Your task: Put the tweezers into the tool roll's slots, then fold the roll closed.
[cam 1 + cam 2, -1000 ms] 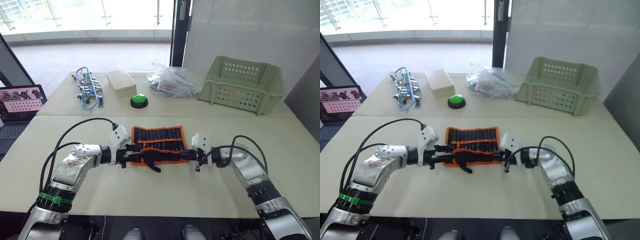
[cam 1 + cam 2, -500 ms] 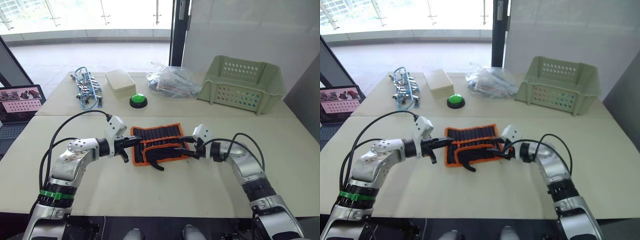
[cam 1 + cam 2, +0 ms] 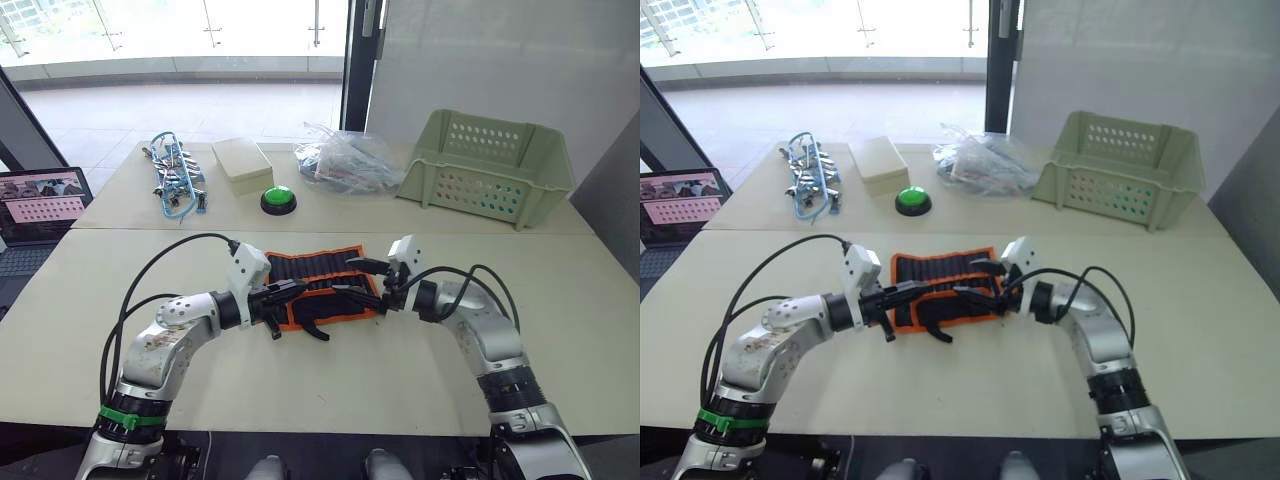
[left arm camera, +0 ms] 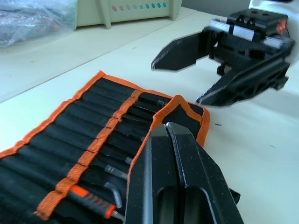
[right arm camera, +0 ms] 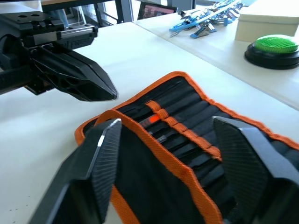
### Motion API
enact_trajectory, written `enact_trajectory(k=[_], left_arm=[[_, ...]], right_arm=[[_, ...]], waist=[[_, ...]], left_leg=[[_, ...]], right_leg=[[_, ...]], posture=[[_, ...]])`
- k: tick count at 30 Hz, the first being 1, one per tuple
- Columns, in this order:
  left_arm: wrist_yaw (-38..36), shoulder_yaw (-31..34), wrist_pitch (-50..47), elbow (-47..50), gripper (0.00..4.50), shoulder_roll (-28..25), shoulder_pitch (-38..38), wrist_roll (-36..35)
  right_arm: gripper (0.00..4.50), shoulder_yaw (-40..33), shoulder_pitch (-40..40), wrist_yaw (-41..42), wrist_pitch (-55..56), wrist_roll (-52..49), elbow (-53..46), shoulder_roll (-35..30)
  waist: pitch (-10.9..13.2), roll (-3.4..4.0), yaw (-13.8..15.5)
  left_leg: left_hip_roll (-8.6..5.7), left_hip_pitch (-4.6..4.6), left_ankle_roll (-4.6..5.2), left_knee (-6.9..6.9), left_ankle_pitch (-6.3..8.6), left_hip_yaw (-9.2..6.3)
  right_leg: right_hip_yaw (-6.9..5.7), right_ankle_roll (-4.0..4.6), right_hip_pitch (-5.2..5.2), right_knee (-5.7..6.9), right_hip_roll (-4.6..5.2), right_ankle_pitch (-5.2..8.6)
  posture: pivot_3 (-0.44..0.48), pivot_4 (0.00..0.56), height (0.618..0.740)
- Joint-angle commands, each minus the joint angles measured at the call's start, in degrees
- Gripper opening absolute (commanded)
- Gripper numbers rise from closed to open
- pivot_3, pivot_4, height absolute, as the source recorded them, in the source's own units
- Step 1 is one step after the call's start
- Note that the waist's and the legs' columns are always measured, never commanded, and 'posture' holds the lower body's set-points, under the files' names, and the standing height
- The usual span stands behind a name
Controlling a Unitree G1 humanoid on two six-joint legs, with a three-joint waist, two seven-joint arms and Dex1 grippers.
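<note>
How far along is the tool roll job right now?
Loading looks done: slim tools sit in the slots of the tool roll, and no loose tweezers show on the table. In hand: the near flap is folded up over the pockets, the left tool shut on nothing above it, the right tool open above. Left: finishing the fold.
</note>
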State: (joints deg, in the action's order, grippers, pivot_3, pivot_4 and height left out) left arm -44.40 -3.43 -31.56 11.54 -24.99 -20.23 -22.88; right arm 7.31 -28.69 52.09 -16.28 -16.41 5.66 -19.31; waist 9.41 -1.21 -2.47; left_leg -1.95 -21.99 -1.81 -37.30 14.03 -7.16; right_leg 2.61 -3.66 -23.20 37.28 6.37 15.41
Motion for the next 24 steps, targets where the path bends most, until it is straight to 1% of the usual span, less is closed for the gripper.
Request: enact_trajectory(k=[1,3,6,7,11,18,21,24], left_arm=[[3.3,-1.2,0.6,0.2,0.0,1.9,0.2,1.6],[4.5,-2.7,1.5,-0.7,0.0,3.1,0.6,3.2],[6.9,-4.3,3.2,-3.5,0.0,4.1,0.3,6.5],[7.5,-4.3,3.5,-4.5,0.0,4.4,0.2,7.2],[8.6,-3.5,7.5,-12.5,0.0,5.0,-0.4,9.1],[8.9,-3.7,10.2,-18.5,0.0,6.7,-0.3,10.3],[8.4,-3.9,10.9,-19.9,0.0,6.3,1.0,10.8],[8.7,-2.4,11.6,-21.3,0.0,6.3,1.8,10.2]], right_arm=[[1.95,-0.4,-0.6,-4.4,2.6,2.2,-0.3,1.3],[1.29,0.2,0.0,-6.4,4.7,3.8,1.0,2.8],[0.23,2.4,1.6,-7.4,7.4,6.5,3.1,3.7],[0.01,2.5,1.8,-7.9,7.9,6.8,3.8,4.1],[0.01,3.2,2.2,-10.3,10.9,9.6,8.4,4.9],[0.01,2.8,2.6,-13.7,14.8,13.5,14.1,3.7],[0.01,2.3,3.5,-13.4,15.3,13.4,15.0,3.1],[0.01,1.7,4.0,-13.5,14.9,13.0,15.4,2.8]], waist=[[0.0,0.0,0.0],[0.0,0.0,0.0],[0.0,0.0,0.0],[0.0,0.0,0.0],[0.0,0.0,0.0],[-0.1,0.0,0.1],[-0.1,0.0,0.1],[-0.2,0.04,0.0]], left_leg=[[0.0,-0.01,0.0,-0.02,0.0,0.0],[-0.01,0.01,-0.01,-0.03,-0.01,0.0],[-0.01,0.02,-0.01,-0.03,0.0,0.0],[-0.01,0.02,-0.01,-0.03,0.0,0.0],[-0.02,0.07,-0.02,-0.04,-0.01,0.02],[-0.02,0.27,-0.09,-0.08,-0.05,0.02],[-0.02,0.54,-0.08,-0.07,-0.05,0.02],[0.01,1.04,-0.06,0.08,-0.04,0.02]], right_leg=[[0.0,0.0,-0.01,0.02,0.0,0.0],[0.0,0.0,-0.01,0.05,0.0,0.0],[0.0,0.0,-0.01,0.06,0.0,0.0],[0.0,0.0,-0.01,0.1,0.0,0.0],[0.01,0.0,-0.04,0.22,0.0,0.0],[0.0,0.0,0.13,0.31,0.0,0.0],[0.0,0.0,0.38,0.3,0.0,0.0],[-0.02,-0.02,0.96,0.06,-0.02,0.02]], posture=[[0.0,0.15,0.74],[0.0,0.15,0.74],[0.0,0.15,0.74],[0.0,0.15,0.74],[0.0,0.15,0.74],[0.0,0.15,0.74],[0.0,0.15,0.74],[0.0,0.15,0.74]])
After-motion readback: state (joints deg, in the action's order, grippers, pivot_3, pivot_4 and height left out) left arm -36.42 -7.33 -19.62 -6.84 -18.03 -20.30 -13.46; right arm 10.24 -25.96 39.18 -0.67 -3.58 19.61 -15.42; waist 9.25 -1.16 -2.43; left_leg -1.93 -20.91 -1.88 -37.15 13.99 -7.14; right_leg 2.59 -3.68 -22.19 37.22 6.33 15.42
